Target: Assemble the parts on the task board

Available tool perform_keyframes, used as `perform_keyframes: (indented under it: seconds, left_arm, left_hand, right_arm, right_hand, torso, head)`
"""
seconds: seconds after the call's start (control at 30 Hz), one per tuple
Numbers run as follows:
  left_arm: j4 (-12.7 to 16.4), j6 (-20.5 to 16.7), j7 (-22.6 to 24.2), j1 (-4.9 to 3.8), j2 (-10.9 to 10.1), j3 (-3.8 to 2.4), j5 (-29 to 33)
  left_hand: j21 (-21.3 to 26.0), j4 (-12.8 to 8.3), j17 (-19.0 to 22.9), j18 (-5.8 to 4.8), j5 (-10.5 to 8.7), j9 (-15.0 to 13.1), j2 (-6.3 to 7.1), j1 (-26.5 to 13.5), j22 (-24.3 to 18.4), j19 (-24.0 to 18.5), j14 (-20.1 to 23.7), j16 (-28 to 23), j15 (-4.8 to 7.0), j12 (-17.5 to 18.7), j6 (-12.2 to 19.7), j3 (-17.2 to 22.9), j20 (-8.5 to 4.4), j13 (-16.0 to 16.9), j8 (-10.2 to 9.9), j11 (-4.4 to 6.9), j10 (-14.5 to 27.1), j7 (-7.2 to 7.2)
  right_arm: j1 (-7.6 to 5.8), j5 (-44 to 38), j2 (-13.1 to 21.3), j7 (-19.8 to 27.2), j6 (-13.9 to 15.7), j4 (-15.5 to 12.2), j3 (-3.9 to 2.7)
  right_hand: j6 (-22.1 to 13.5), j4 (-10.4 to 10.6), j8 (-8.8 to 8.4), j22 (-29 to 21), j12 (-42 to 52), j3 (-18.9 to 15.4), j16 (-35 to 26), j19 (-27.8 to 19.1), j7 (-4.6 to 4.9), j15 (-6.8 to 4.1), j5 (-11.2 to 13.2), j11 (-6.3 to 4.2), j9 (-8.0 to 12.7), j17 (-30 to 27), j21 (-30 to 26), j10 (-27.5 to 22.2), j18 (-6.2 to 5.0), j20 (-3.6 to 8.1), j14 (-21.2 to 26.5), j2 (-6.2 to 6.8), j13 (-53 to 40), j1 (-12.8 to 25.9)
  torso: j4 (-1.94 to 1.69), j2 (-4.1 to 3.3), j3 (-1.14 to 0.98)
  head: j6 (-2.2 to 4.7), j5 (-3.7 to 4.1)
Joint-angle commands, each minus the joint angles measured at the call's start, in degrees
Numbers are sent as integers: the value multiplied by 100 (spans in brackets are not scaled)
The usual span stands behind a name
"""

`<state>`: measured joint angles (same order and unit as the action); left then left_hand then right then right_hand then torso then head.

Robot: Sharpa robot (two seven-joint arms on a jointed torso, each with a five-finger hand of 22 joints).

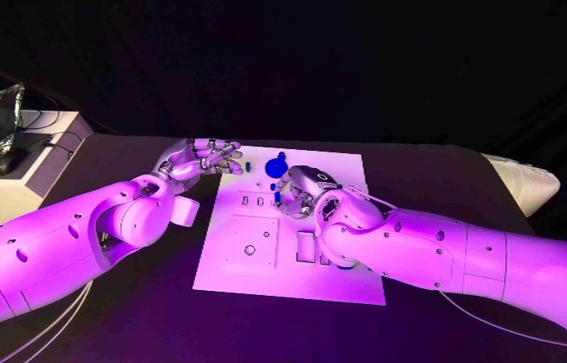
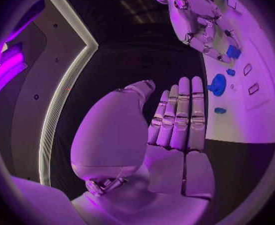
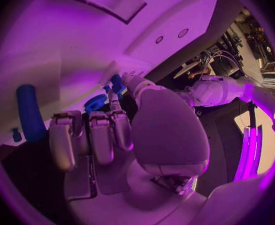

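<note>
While the right hand [image 1: 305, 188] works over the task board [image 1: 237, 256], the left hand [image 1: 198, 160] waits at the board's far left edge.

Nearest me, the board's front sockets lie bare. Mid-board, the right hand pinches a small blue part [image 3: 117, 83], apparently to seat it. Beyond, a round blue part [image 1: 275, 166] rests on the board's far edge. The left hand, fingers straight and together, holds nothing, hovering clear of the board.
</note>
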<state>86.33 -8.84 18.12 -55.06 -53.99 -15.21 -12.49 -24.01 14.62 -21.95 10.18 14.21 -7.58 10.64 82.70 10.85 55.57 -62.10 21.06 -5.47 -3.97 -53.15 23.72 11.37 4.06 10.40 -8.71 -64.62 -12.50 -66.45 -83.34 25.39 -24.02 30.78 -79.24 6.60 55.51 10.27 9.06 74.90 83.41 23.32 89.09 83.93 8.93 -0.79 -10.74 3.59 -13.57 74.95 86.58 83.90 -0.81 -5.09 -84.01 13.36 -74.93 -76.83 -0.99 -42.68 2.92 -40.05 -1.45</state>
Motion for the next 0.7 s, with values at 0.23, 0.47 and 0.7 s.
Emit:
perform_keyframes:
  seconds: [0.23, 0.47, 0.7]
  left_arm:
    - [-8, 18, 17, 0, 14, -3, -71]
    - [-22, -124, -131, 0, 38, -3, -296]
    - [-35, -422, -688, -1, 85, -3, -732]
  left_hand:
    - [-23, -7, -15, 16, -21, 1, 8, -48, 11, -46, 34, 23, -5, 30, -27, 44, -6, -2, -35, -17, -30, -21]
    - [-70, 2, -84, 23, -24, 18, 59, -122, 31, -37, -13, 87, 15, -41, 46, 40, -9, 38, -89, 5, -195, -30]
    - [-579, 129, -738, 30, -41, -57, 186, -473, 283, 395, -604, 1089, 234, -544, 25, -213, -200, 331, 83, 183, -592, 113]
  right_arm:
    - [9, -26, 121, 213, 388, -192, 1]
    - [2, 183, 407, 432, 762, -522, -30]
    - [-131, 1016, 916, 973, 1030, -955, -115]
  right_hand:
    - [-175, 185, -74, 1201, -78, -514, -3, 418, 21, 83, 457, 72, 53, 1126, -67, 29, -24, -78, -514, 46, -848, 41]
    - [-470, 646, -327, 1214, -79, -1644, 1, 424, 131, 168, 349, 172, 166, 1145, -67, 10, -22, -151, -518, -76, -830, -376]
    - [-430, 651, -348, 1210, -69, -2006, -2, 420, 137, 176, 52, 175, 172, 1133, -79, 14, -25, -166, -515, -218, -833, -438]
  torso:
    - [-4, 3, -2]
    - [2, 23, -5]
    - [41, 91, -33]
  head:
    - [18, -13]
    - [37, -38]
    - [72, -84]
